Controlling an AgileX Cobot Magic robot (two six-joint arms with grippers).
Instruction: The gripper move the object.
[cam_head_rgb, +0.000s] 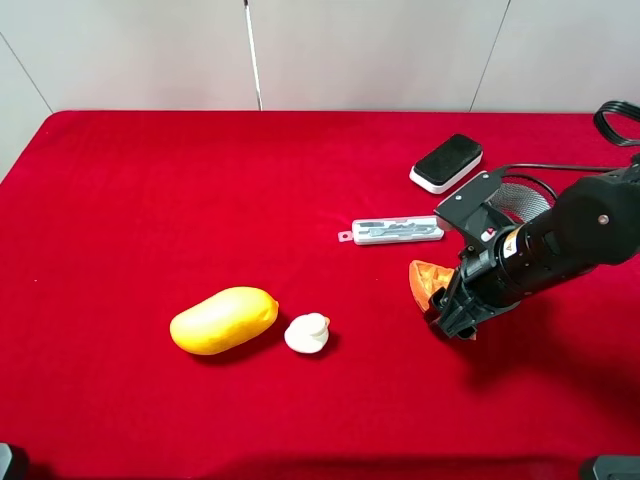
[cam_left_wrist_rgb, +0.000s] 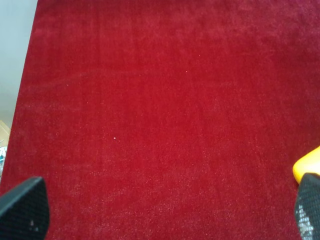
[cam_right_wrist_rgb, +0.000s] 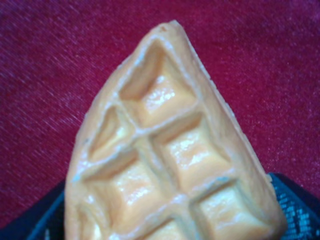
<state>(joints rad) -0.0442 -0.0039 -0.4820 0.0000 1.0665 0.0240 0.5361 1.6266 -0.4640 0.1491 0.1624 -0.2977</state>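
End effectors, two.
- Right end effector (cam_head_rgb: 447, 305): dark jaws closed on the waffle slice, on the right half of the worktop (cam_head_rgb: 150, 200). Its wrist view shows dark fingers (cam_right_wrist_rgb: 296, 205) on either side of the slice's wide end.
- Left end effector (cam_left_wrist_rgb: 165, 212): seen in its own wrist view only, jaws spread wide with nothing between them, above bare red cloth.

Waffle slice (cam_head_rgb: 428, 279), one. An orange wedge with a grid face, gripped at its wide end, its narrow end pointing away from the right end effector. I cannot tell whether it touches the cloth.

Mango (cam_head_rgb: 223, 320), one. Smooth and yellow, lying left of centre, well apart from the slice. Its edge shows beside one left fingertip (cam_left_wrist_rgb: 307, 210).

White object (cam_head_rgb: 307, 333), one. Small and rounded, just beside the mango on the slice's side, between the two.

Clear case (cam_head_rgb: 397, 231), one. Long and flat, lying near the slice toward the far edge, the closest thing to it.

Black-and-white block (cam_head_rgb: 446, 162), one, farther back than the case.

Mesh piece (cam_head_rgb: 522, 199), one. Silvery, partly hidden behind the right arm.

Black cable (cam_head_rgb: 560, 167), one, running along the right arm.
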